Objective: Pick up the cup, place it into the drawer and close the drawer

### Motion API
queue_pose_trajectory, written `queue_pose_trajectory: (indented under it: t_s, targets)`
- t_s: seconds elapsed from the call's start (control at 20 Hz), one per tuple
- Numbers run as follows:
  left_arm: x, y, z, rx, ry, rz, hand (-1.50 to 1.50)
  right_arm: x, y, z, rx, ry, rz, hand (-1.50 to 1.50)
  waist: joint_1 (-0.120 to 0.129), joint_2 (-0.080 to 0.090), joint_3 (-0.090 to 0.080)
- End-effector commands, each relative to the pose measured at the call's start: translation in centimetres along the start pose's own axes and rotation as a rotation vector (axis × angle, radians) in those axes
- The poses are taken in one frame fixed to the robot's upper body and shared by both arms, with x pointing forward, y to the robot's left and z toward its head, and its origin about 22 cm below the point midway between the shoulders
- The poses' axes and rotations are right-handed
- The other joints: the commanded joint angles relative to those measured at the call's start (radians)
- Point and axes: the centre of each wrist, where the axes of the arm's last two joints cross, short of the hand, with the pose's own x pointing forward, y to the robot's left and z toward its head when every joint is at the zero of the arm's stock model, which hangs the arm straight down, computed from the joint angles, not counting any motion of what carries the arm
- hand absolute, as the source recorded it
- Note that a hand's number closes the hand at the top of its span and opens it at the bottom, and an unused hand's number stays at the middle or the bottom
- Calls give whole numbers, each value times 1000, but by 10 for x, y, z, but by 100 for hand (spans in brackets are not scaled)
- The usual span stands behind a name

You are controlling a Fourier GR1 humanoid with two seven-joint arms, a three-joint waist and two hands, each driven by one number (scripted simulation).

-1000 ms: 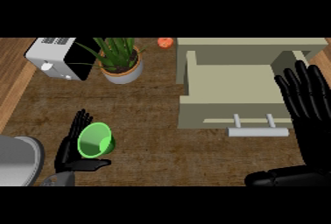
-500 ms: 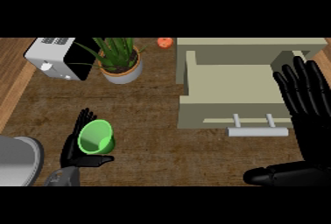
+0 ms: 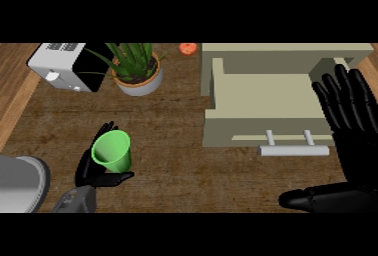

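I have my open left hand around the green cup point(image 3: 111, 149), fingers straight behind it and thumb out under its lower side, near the counter's point(image 3: 177, 130) left edge and just beside the grey round thing point(image 3: 21, 182) at the lower left corner. Over the last second the cup has crept a little higher and tipped its open mouth more toward the back of the counter, but I judge the pick as not done yet, with the hand still to close on the cup (nothing else has shifted in that time). The drawer point(image 3: 266, 102) stands pulled open at the counter's right side, its handle point(image 3: 294, 149) facing the front edge, and the cup is well apart from it, with bare counter between. My right hand point(image 3: 351, 112) rests open, fingers straight and spread, over the drawer's right wall, where it has stayed. Next I expect to close my left fingers around the cup, then swing it rightward across the counter and set it down inside the drawer. The potted plant point(image 3: 137, 70) and toaster point(image 3: 68, 66) along the back edge lie clear of that path.
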Motion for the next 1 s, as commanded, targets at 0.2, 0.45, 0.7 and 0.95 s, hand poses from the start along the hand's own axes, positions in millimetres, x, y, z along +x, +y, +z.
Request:
queue_pose_trajectory:
  t_s: [0.2,0.45,0.7,0.95]
  targets:
    - [2,8,1,-91,-135,99,150,10,5,6,-5,-20,0,-150,-8,2,-2]
    - [-1,2,6,-51,-204,15,150,1,-7,-7,-15,-15,0,-150,3,1,0]
    - [10,2,-8,133,-281,-13,150,14,-2,12,15,-3,20,-150,6,-4,1]
    - [10,-4,-15,151,-332,-21,150,2,3,7,-3,-12,-12,-150,1,0,0]
